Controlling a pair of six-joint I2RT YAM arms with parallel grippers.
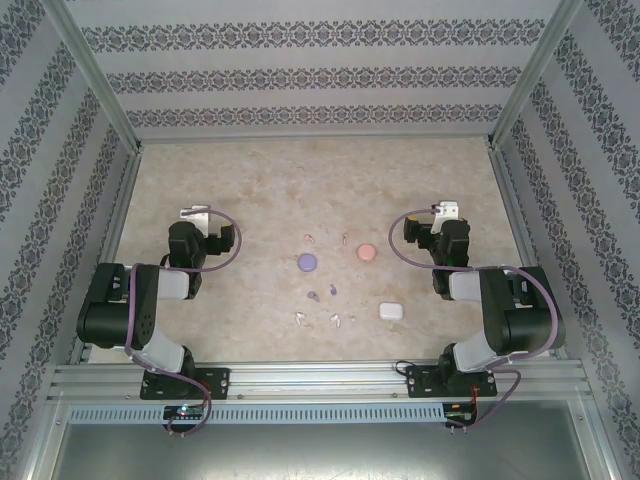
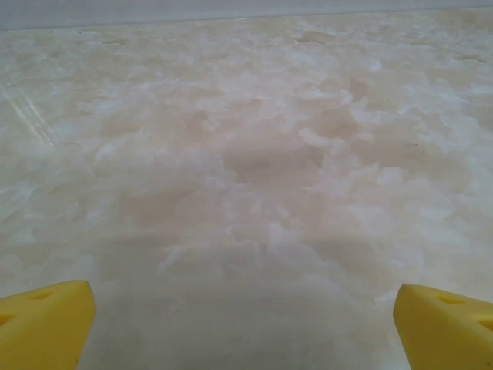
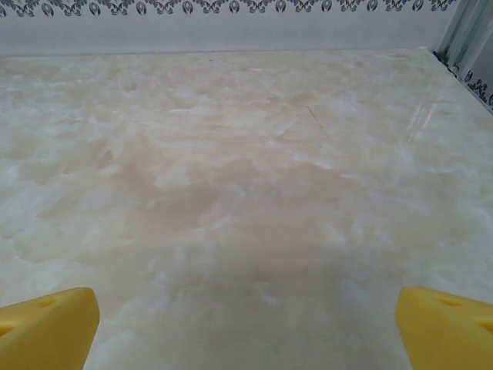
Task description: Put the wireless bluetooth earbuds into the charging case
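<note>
Nothing in yet, we're right at the start.
All six earbuds (image 1: 313,296) lie loose mid-desk (image 1: 250,180) among the purple case (image 1: 307,262), pink case (image 1: 366,252) and white case (image 1: 390,311); left gripper (image 1: 195,213) and right gripper (image 1: 447,210) hang either side, jaws wide, empty.

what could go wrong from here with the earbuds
1. The white earbuds are tiny and lie close together; the open right gripper could knock one aside.
2. The pale pink earbuds look much like white ones, so one might go in the white charging case.
</note>
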